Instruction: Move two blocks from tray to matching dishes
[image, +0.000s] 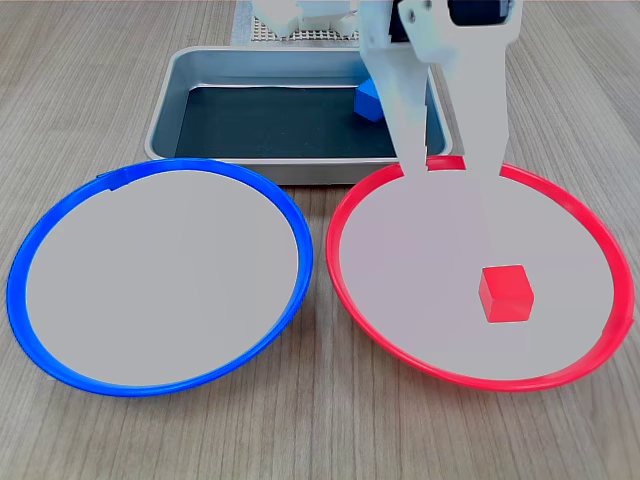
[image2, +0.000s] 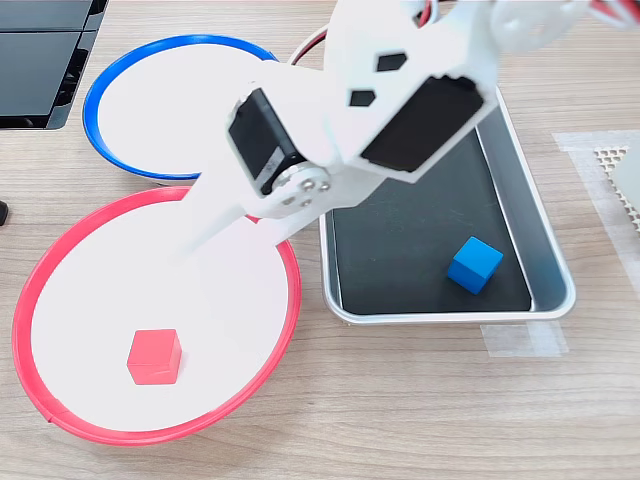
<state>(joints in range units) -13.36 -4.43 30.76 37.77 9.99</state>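
red block (image: 505, 293) sitting in red dish (image: 590, 225); blue block (image2: 474, 264) lying in tray (image2: 540, 215); blue dish (image: 60, 215) sitting beside; gripper (image: 448, 165) hanging over red dish, jaws spread, gripping nothing.

The robot arm's white plastic pincer (image: 455, 165) has two long, flat fingers, seen in the first exterior view. In the second exterior view the white plastic arm body (image2: 400, 70) is chunky with smooth, rounded corners. Two small black holes show in its top. Black box-shaped motors (image2: 262, 140) sit inside the white shell. A round silver metal disc with small screws (image2: 305, 190) sits beside one motor. Thin red wires (image2: 600, 10) peek out at the top.
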